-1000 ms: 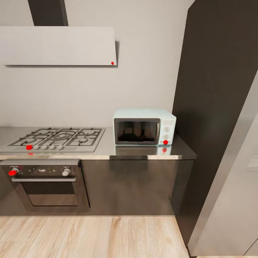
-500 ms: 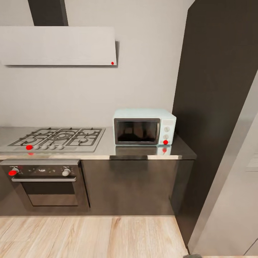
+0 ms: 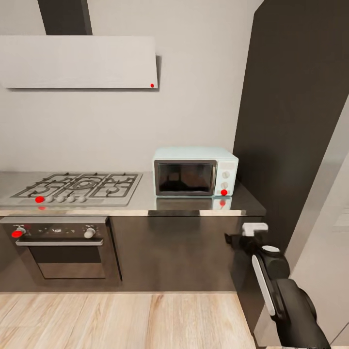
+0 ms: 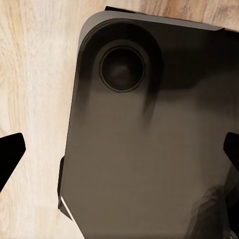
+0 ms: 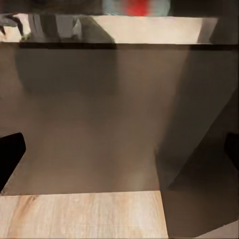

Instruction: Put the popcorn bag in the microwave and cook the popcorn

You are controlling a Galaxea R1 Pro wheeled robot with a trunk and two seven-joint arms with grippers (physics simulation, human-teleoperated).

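The robot faces the kitchen run, and the microwave (image 3: 195, 171) sits at the right end of the countertop (image 3: 145, 206), door closed, its dark glass giving only dim reflections. The right arm (image 3: 286, 295) stands raised at the lower right of the head view, its right gripper (image 3: 245, 234) level with the dark cabinet fronts below the counter edge and short of the microwave. By the right wrist view, that gripper looks released: the two dark fingertips (image 5: 10, 154) sit far apart at the frame's edges with nothing between them, aimed at the cabinet front (image 5: 99, 114) and the strip of wooden floor (image 5: 79, 214) beneath it.

The popcorn bag is nowhere on the visible stretch of counter; there is the gas hob (image 3: 80, 186), with the steel oven (image 3: 60, 247) beneath it, and bare steel. So the step in hand reads as an opening one, probably reaching for the microwave door before the bag is fetched. That calls for lifting the gripper above counter height and in toward the door's edge, and then for finding the bag.

The left gripper (image 4: 119, 159) hangs over the robot's own dark base (image 4: 149, 139) and the floor, fingertips (image 4: 10, 152) wide apart and empty. The microwave's interior is too dark to read, and the counter is cut off at the left.
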